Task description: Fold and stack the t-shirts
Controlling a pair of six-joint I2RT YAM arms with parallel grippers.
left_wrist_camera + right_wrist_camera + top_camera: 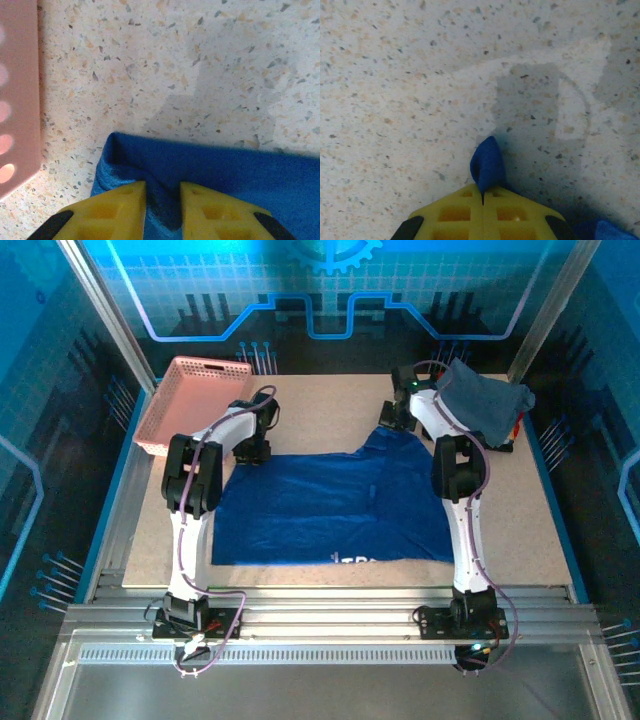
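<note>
The royal-blue t-shirt [340,505] lies spread nearly flat in the middle of the table [520,510]. Its near hem runs just inside the table's near edge, where a bit of white lettering [355,560] shows. Its far edge is uneven: lower on the left and rising to a peak at the far right.

The left gripper [250,452] sits at the shirt's far-left corner. In the left wrist view, its yellow fingers [125,210] stand a little apart with a bunched fold of the blue cloth [240,175] filling the gap, so the left gripper [162,192] is closing on that corner. The cloth puckers just left of the fingers.

The right gripper [398,420] is at the raised far-right peak. In the right wrist view, its fingers are pressed tight together. A small pointed tip of the blue cloth [487,162] pokes out beyond the right gripper [482,197] above the speckled tabletop [420,75]. More blue cloth shows at the lower right corner of that view.

The slate grey-blue t-shirt [485,400] lies crumpled at the far right corner of the table, just right of the right arm and apart from the blue shirt.

A pink perforated basket [190,390] stands at the far left corner. Its wall [20,100] appears at the left edge of the left wrist view, near the shirt's corner but not touching it, with bare speckled table [175,65] between them.
</note>
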